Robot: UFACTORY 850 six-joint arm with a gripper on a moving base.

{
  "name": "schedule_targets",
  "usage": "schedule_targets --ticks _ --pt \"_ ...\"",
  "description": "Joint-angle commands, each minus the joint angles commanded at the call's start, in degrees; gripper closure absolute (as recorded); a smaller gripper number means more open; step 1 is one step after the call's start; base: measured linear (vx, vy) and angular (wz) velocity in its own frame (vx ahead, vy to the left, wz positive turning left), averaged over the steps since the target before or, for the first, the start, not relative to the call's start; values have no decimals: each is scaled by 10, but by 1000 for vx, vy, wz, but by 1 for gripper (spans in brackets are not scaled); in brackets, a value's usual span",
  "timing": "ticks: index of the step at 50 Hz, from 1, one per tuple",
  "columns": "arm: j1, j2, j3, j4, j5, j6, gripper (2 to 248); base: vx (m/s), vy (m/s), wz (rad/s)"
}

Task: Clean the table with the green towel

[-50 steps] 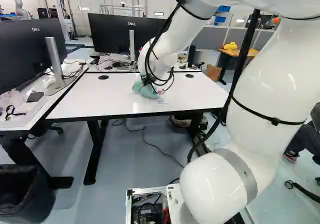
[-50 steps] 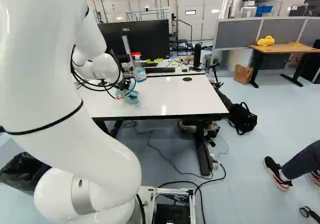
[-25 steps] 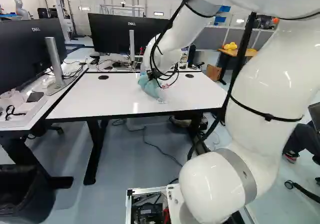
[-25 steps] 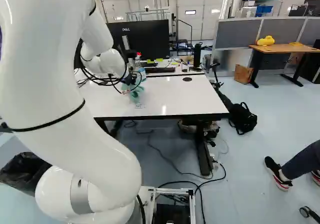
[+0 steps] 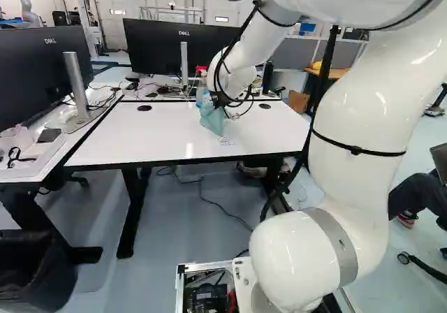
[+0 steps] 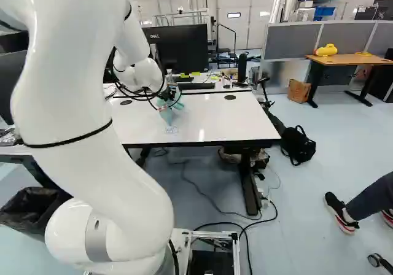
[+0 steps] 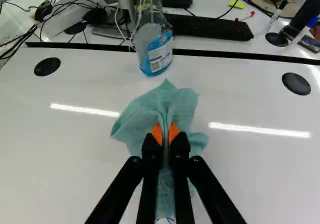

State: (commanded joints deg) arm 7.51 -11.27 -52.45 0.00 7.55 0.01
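Note:
My gripper [image 5: 221, 102] is over the white table [image 5: 147, 138], toward its back half in the left base view. In the wrist view the gripper [image 7: 165, 134] is shut on the green towel [image 7: 172, 106], the cloth pinched between its orange pads and spreading out around them. In the left base view the towel [image 5: 212, 119] hangs below the fingers; whether its lower end touches the tabletop I cannot tell. A small printed mark [image 6: 171, 129] lies on the table just in front of the towel.
Beyond the towel stands a spray bottle [image 7: 156, 39] with blue liquid, near the table's back edge. Behind it are a keyboard [image 7: 210, 27], cables and a monitor [image 6: 178, 48]. Another monitor [image 5: 42, 75] stands at the left, and a black bin [image 5: 35, 267] is on the floor. Another robot [image 5: 25, 2] stands far back.
The arm has swung rightward and lifted a little, carrying the towel with it. The towel now hangs more freely than the bunched shape it had a second ago. The base has not moved.

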Motion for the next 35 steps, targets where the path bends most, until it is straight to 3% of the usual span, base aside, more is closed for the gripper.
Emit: schedule_targets --ticks 20,35 --pt "-6 -51 -58 0 0 0 215 0 0 0" --pt "-6 -52 -60 0 0 0 215 0 0 0"
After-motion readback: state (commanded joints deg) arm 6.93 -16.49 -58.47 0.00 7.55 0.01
